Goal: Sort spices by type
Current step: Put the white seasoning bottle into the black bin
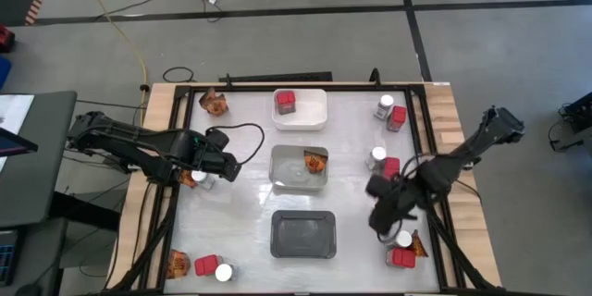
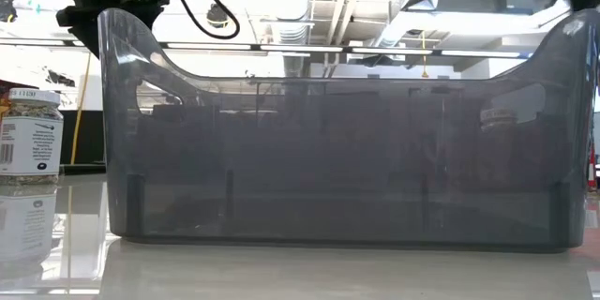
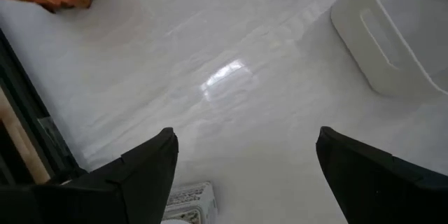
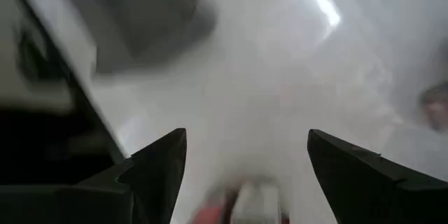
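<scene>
The spices stand in small groups on the white table. A jar [image 1: 199, 178] with a white lid stands just beside my left gripper [image 1: 229, 168], which hangs open over the table's left part. That jar shows low between the open fingers [image 3: 187, 203], and nothing touches it. My right gripper [image 1: 381, 220] hangs open above the near right part, close to a jar [image 1: 404, 239], a red box [image 1: 401, 258] and an orange packet [image 1: 418, 245]. A red box [image 1: 286, 103] sits in the white tray [image 1: 314, 120]. A packet [image 1: 315, 161] lies in the clear tray [image 1: 282, 176].
The dark grey tray [image 1: 302, 234] stands near the front and fills the low view [image 2: 337, 131]. More spices stand at the far left [image 1: 215, 103], far right [image 1: 390, 111], mid right [image 1: 384, 161] and near left [image 1: 202, 266]. A black frame rims the table.
</scene>
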`<state>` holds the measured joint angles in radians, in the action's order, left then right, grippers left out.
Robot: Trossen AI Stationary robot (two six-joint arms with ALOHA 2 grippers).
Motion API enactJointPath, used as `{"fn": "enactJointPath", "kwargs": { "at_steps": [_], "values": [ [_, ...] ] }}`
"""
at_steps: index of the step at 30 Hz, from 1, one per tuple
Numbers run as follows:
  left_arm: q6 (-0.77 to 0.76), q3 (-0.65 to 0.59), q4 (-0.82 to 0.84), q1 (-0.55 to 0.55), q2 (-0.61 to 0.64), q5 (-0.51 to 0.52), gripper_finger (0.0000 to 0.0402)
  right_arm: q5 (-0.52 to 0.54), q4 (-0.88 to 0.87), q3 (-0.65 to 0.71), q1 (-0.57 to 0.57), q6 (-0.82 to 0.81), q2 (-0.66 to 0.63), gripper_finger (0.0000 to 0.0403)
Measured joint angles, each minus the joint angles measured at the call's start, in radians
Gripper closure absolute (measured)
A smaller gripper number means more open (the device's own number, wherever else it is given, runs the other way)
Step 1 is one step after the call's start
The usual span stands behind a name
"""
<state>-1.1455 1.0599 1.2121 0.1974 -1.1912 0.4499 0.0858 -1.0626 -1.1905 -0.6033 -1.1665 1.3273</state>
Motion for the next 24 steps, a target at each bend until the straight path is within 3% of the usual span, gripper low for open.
{"fn": "enactJointPath", "kwargs": {
  "at_steps": [7,15,24],
  "values": [
    [-0.038,0.0,-0.031,0.006,0.0,0.0,0.0077,-0.187,-0.065,-0.015,-0.089,-0.033,0.077,0.0082],
    [-0.053,0.0,-0.115,0.027,0.0,0.0,0.0077,-0.191,-0.134,-0.015,-0.199,-0.074,0.115,0.0082],
    [-0.123,0.0,-0.13,0.029,0.0,0.002,0.0077,-0.161,-0.126,-0.015,-0.242,-0.144,0.134,0.0082]
  ]
}}
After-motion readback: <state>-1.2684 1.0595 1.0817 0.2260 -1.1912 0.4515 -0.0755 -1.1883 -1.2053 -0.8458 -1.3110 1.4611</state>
